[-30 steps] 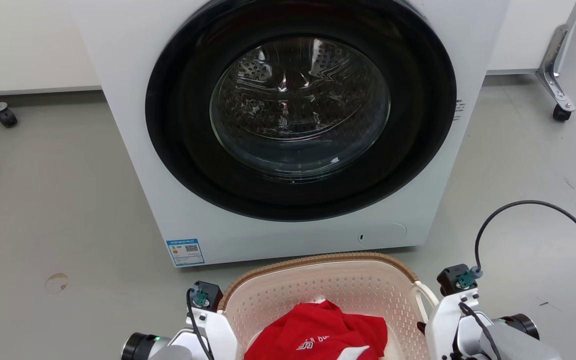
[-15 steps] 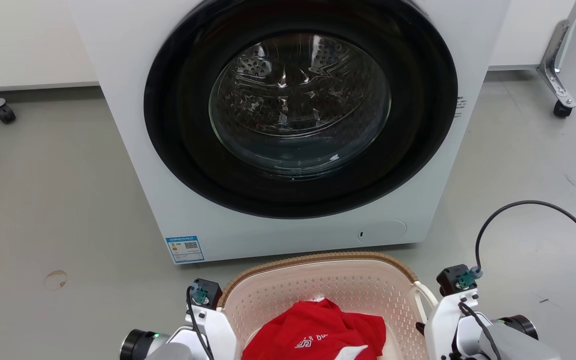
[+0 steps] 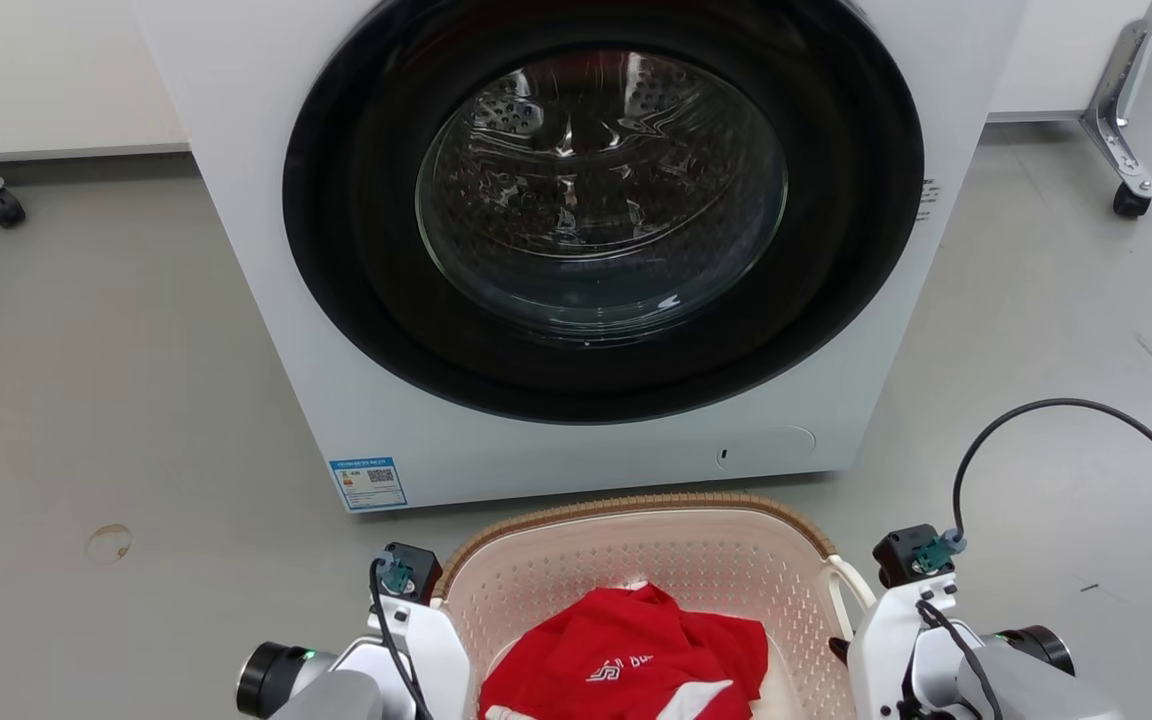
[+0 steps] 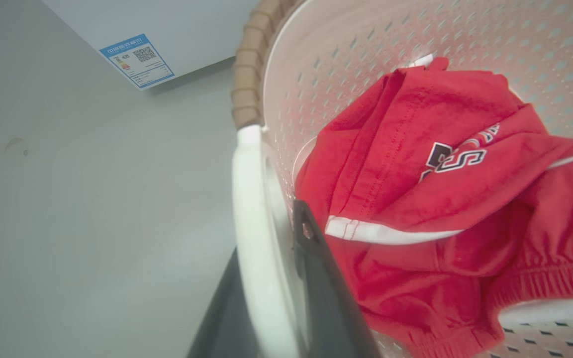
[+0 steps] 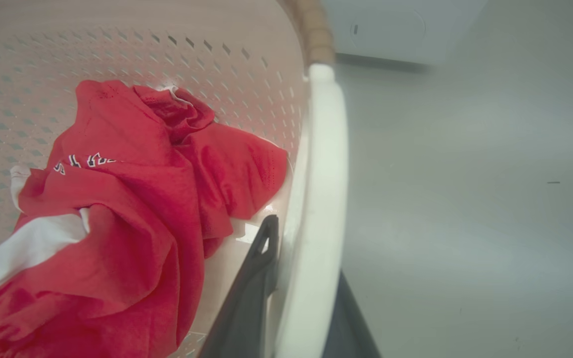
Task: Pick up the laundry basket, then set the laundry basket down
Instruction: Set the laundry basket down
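Grey floor runs up to a white washing machine whose round door is closed. Just in front of it is the laundry basket, between the robot's 2 arms, with a red shirt bunched inside.

The left gripper pinches the white left handle, with 1 dark finger inside the basket wall and 1 outside. The right gripper clamps the right handle the same way.

The grasp, which opens the pick-up, looks done on both sides. Whether the base is off the floor cannot be told, as the underside is hidden. As I judge it, what is left is to do any raising still needed, lower the basket to the floor and release both handles.
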Robot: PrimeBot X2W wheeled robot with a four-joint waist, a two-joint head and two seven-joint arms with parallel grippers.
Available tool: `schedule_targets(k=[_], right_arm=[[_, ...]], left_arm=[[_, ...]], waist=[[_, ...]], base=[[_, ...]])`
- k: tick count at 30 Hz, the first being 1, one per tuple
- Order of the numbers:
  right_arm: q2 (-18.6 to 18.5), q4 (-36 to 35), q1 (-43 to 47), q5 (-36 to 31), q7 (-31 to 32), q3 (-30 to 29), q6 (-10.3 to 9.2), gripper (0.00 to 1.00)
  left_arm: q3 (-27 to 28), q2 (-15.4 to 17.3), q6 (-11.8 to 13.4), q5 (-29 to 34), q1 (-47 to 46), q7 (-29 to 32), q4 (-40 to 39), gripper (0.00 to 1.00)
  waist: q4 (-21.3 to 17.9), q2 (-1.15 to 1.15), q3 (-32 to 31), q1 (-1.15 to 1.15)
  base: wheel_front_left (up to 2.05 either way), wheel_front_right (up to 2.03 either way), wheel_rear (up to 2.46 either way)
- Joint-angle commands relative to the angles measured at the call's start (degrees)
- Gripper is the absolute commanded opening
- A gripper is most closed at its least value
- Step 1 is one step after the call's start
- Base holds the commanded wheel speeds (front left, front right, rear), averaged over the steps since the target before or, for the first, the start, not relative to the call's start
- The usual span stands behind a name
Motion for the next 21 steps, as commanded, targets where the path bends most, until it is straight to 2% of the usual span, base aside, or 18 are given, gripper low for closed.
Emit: schedule_targets(k=[1,10,21], right_arm=[[-1.86,-0.56,-2.95,-0.27,-1.4,0.02,0.66,0.0],[-1.86,0.01,-5.28,-0.52,-5.89,0.08,0.66,0.0],[-1.86,4.16,-11.86,-2.45,-17.44,-0.16,0.66,0.0]], left_arm=[[0.02,2.32,-1.24,0.53,-3.57,-0.83,-0.15,0.0],[-0.18,2.56,-1.16,0.62,-6.88,-2.28,0.75,0.0],[-0.1,3.13,0.95,1.54,-14.1,-6.99,1.5,0.0]], waist=[[0.1,0.0,0.61,0.0],[0.61,0.0,5.55,0.0],[1.39,0.0,19.13,0.0]], base=[[0.0,0.0,0.0],[0.0,0.0,0.0],[0.0,0.0,0.0]])
